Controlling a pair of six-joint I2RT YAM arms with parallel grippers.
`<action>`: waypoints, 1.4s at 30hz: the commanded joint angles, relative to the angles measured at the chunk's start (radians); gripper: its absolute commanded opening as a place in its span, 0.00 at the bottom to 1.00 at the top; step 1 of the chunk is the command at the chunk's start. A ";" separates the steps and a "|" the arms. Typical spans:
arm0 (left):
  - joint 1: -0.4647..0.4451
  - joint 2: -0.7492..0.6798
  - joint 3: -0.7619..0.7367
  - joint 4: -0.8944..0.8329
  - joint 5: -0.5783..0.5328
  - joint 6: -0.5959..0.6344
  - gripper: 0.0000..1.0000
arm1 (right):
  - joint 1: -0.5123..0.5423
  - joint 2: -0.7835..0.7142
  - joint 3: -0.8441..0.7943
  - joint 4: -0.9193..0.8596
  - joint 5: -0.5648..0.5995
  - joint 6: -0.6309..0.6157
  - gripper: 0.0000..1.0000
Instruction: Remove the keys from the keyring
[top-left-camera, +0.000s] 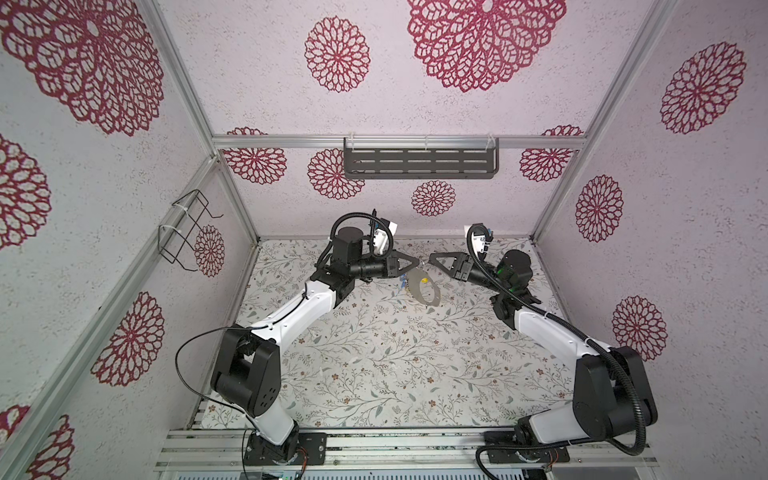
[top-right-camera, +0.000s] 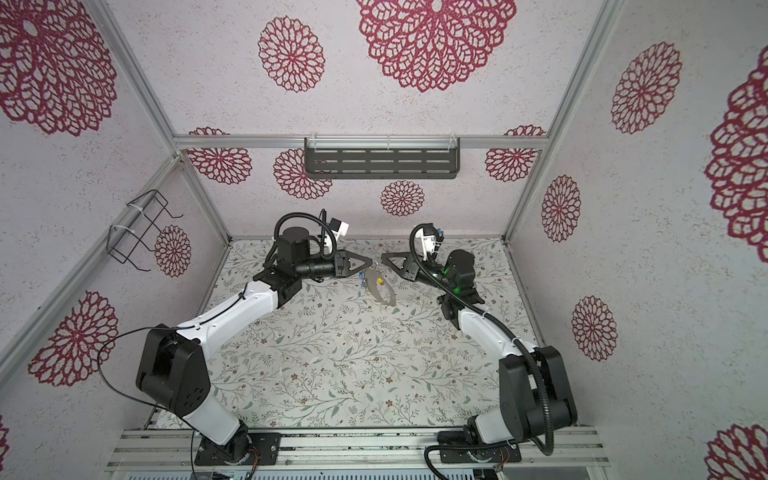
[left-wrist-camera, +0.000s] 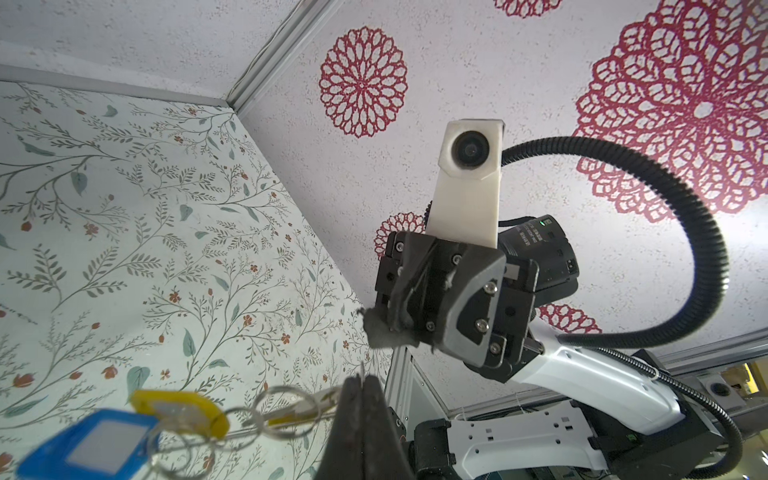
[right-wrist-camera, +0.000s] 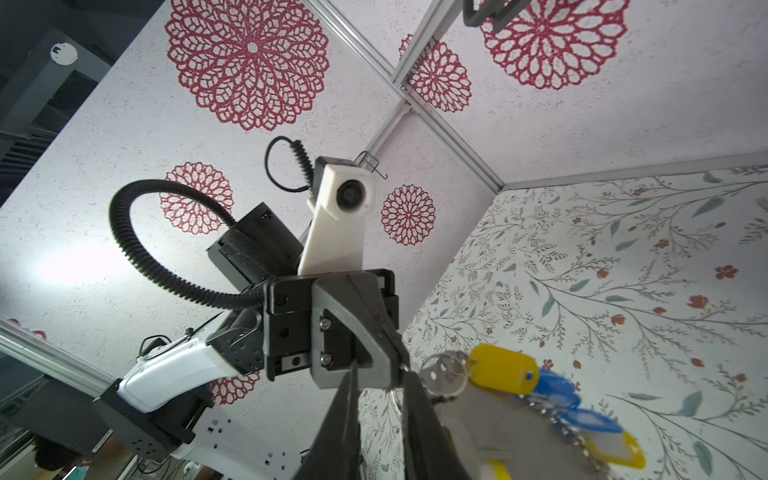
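Grey-brown flat keyring (right-wrist-camera: 494, 424) — yellow, blue keys (right-wrist-camera: 505, 369) bunched together.

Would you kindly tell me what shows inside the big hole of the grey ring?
In a top view, a yellow tag sits in the upper part of the hole in the ring, with floral table below it. The band covers whatever lies under it.

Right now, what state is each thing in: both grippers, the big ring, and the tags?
Big ring: raised at one end, hanging tilted.
Left gripper: shut on the ring's upper end.
Right gripper: jaws slightly apart, tips by the ring's upper end, clamping nothing.
Yellow tags: attached to the ring by small loops.
Blue tags: attached likewise.
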 joint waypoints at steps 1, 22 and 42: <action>-0.010 0.003 0.041 0.066 0.023 -0.005 0.00 | 0.005 0.002 0.033 0.075 -0.038 0.029 0.20; -0.019 0.006 0.054 0.091 0.035 -0.021 0.00 | 0.008 0.014 0.024 0.040 -0.045 -0.006 0.22; -0.021 0.014 0.063 0.085 0.042 -0.019 0.00 | 0.009 0.022 0.027 0.096 -0.070 0.032 0.13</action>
